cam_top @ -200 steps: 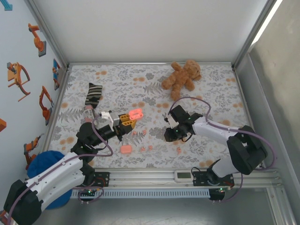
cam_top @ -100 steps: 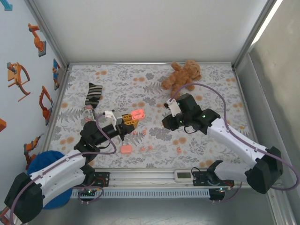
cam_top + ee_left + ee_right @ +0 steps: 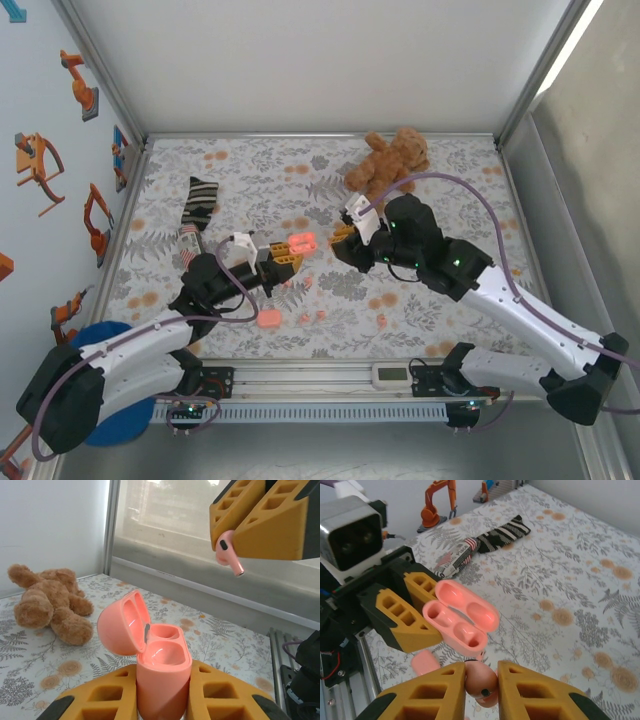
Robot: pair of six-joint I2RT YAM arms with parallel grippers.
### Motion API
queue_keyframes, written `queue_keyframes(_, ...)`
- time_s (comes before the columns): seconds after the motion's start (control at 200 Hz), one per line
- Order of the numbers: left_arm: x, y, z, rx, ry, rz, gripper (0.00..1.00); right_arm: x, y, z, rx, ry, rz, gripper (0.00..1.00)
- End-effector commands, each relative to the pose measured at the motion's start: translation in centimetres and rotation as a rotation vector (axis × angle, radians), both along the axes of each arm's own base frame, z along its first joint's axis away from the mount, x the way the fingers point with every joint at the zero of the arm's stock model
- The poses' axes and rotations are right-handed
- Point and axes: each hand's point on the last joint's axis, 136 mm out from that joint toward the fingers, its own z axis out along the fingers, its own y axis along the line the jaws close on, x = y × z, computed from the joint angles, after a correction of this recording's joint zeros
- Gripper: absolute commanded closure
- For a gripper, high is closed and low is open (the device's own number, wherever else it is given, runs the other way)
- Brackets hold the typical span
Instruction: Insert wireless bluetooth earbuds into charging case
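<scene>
The left jaws pinch the case at its lower body and hold it upright above the table, a little left of the middle. The case is salmon-pink, smooth and rounded. Its lid stands open and leans back, and inside the body we see two wells, with a small metal hinge where the lid meets the body.

The right jaws pinch one earbud at its round head. In the left wrist view its short stem sticks out below the jaws, and the head carries a dark oval spot. It has the same pink as the case and is much smaller. It hangs near the open case, on its right side, not touching it.

On the table below, a second case lies with loose earbuds just beside it. A bear and a sock lie farther back.
</scene>
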Motion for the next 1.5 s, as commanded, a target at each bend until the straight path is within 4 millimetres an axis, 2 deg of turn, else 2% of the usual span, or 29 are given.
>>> queue_keyframes(0.0, -0.7, -0.6, 3.3, -0.078, -0.071, -0.050, 1.00, -0.1, 0.9, 3.3, 0.052, -0.125, 0.029, 0.78)
queue_keyframes(0.225, -0.9, -1.2, 3.2, -0.086, -0.077, -0.081, 1.00, 0.1, 2.9, 3.8, 0.070, -0.170, 0.050, 0.78)
queue_keyframes(0.556, -1.2, -1.3, 3.5, -0.089, -0.083, -0.102, 1.00, 0.6, 4.6, 2.4, 0.020, -0.172, 0.052, 0.78)
queue_keyframes(1.027, -1.5, -1.1, 3.6, -0.090, -0.092, -0.101, 1.00, 0.9, 5.5, 1.0, -0.024, -0.159, 0.050, 0.78)
queue_keyframes(1.317, -1.6, -1.0, 3.8, -0.090, -0.096, -0.099, 1.00, 0.4, 5.6, -0.1, -0.057, -0.150, 0.065, 0.78)
queue_keyframes(1.497, -1.6, -1.0, 3.8, -0.089, -0.095, -0.096, 1.00, 0.0, 5.6, 0.0, -0.051, -0.145, 0.084, 0.77)
